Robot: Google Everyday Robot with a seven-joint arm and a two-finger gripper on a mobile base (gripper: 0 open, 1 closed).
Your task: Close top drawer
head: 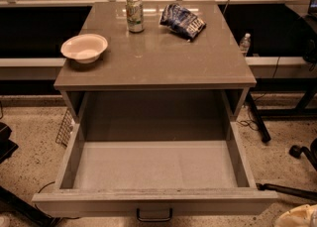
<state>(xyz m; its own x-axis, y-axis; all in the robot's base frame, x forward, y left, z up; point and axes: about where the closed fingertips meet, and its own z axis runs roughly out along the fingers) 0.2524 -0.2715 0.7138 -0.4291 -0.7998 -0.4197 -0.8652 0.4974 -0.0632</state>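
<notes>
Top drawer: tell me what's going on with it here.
The top drawer stands pulled far out of the cabinet, showing its pale inside. The robot's gripper is low at the picture's bottom right corner, just off the drawer's front right corner, with no contact showing. Closing has not begun. A bowl, a can and a snack bag sit on the cabinet.

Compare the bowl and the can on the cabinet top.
The bowl is pale, wide and low; the can is tall, narrow and printed. The bowl sits near the left edge, the can further back. Both stand upright on the cabinet top, above the open drawer. The end effector shows at the lower right, apart from the drawer.
</notes>
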